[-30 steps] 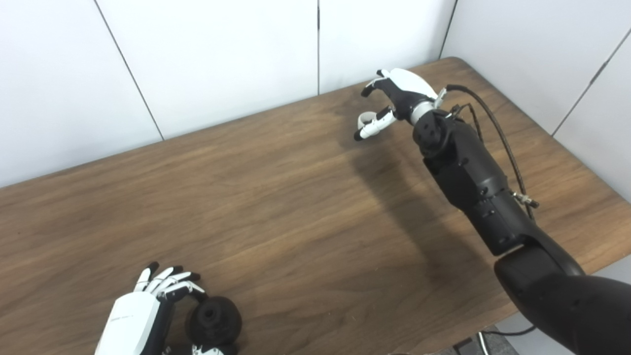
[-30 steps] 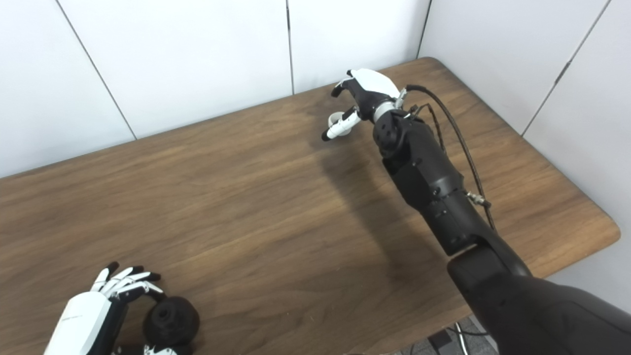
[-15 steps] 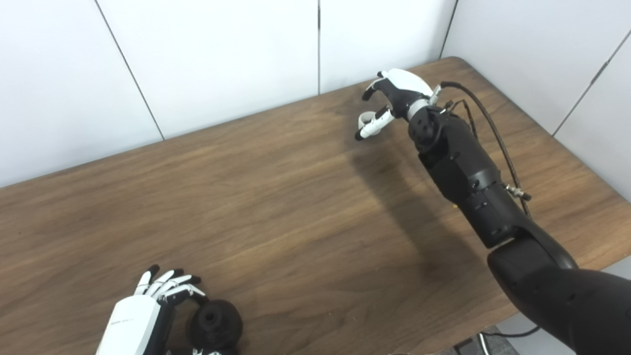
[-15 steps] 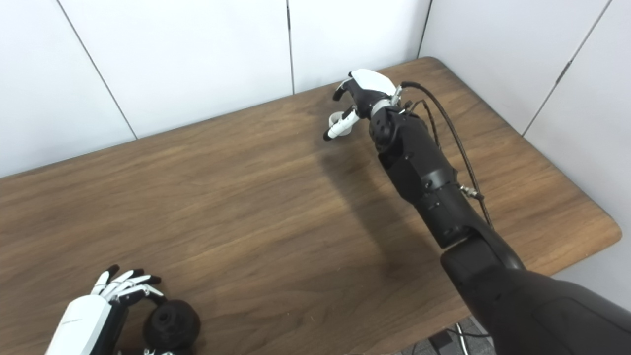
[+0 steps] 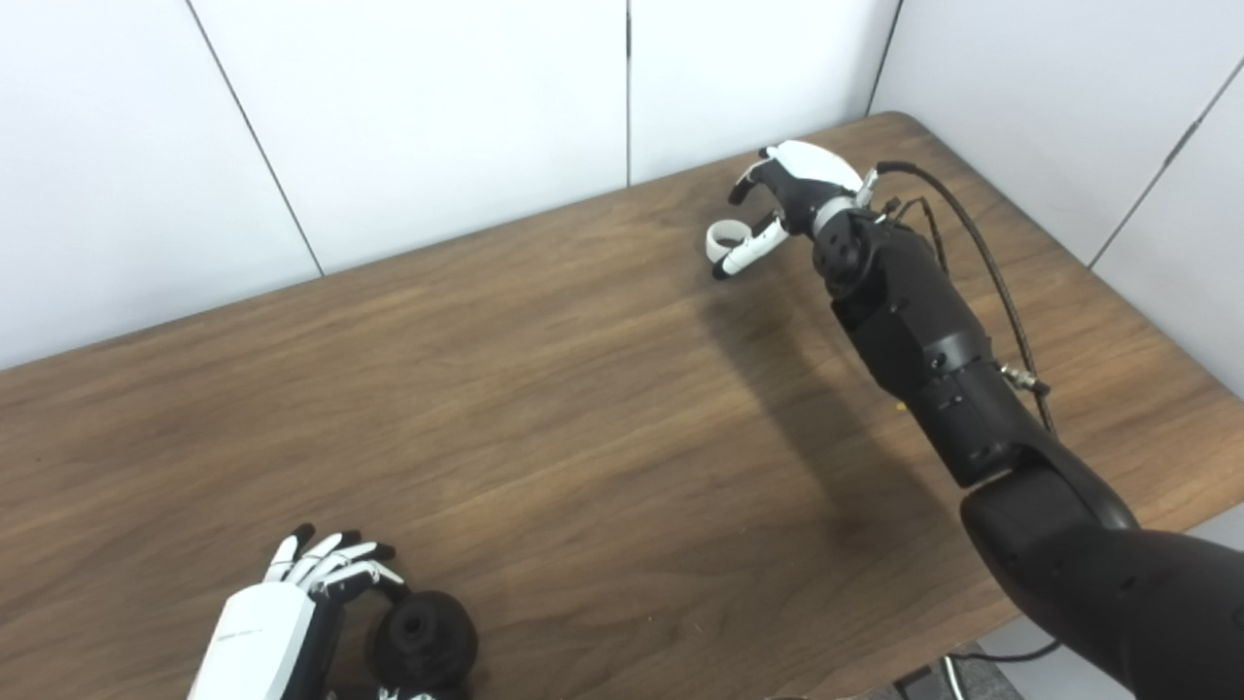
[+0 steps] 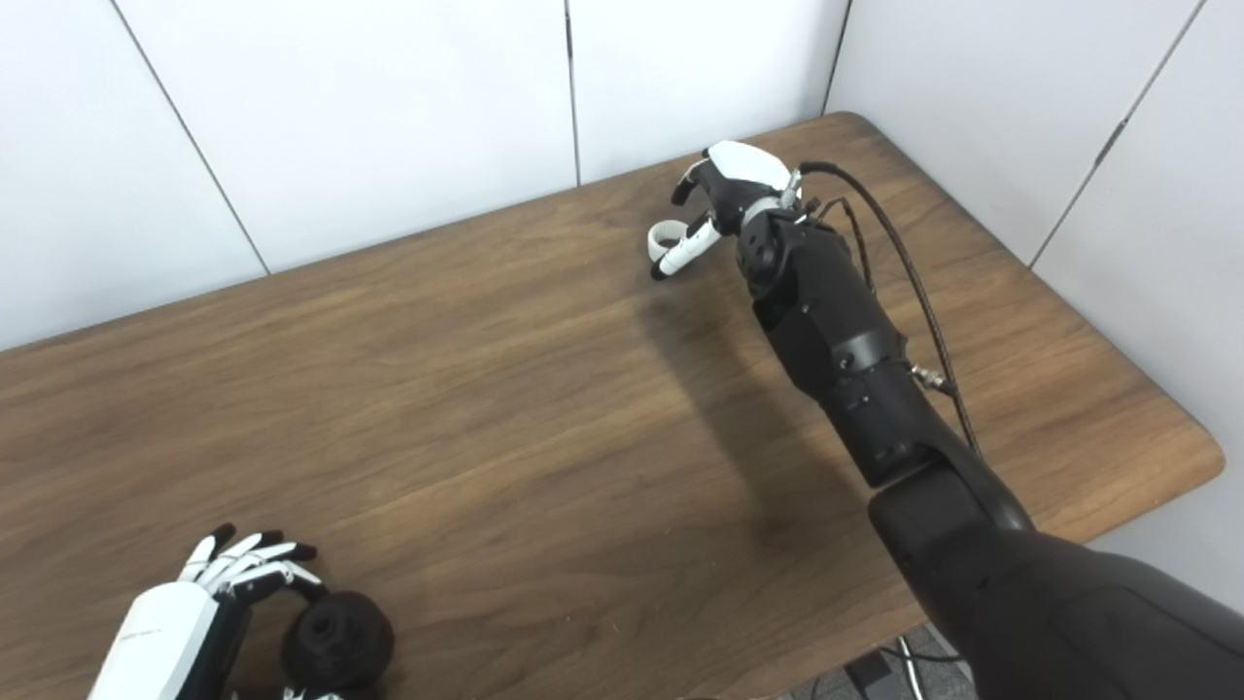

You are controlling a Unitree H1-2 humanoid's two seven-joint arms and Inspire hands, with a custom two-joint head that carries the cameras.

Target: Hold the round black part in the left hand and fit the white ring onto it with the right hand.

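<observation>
One round black part (image 5: 424, 637) sits at the near left of the wooden table (image 5: 544, 408), close to the near edge. It is squat and drum-like, matte black with a slightly rough look, and its axis runs roughly upward and tilts a little toward the camera — the face with a dark central recess points up and toward the viewer. The left hand (image 5: 282, 622) is beside it on the left, white-backed with black-tipped fingers (image 5: 335, 564) curled over toward the part's far left side; a thumb tip shows at the part's near side. The fingers sit against or just next to the part, but whether they actually clamp it cannot be told from either view.

One white ring (image 5: 724, 236) is at the far right of the table, well apart from the black part. It is small, thin and plain white, seen nearly face-on as an open loop. Whether it rests on the wood or is lifted clear cannot be told. The right hand (image 5: 792, 190) is at the ring — a white finger with a black tip lies just against the ring's right side, the other fingers bent above it. The hand looks open beside the ring, not closed around it. The right arm (image 5: 933, 360), black, stretches from the near right corner diagonally across to the far side, with a dark cable (image 5: 982, 262) looping along it.
</observation>
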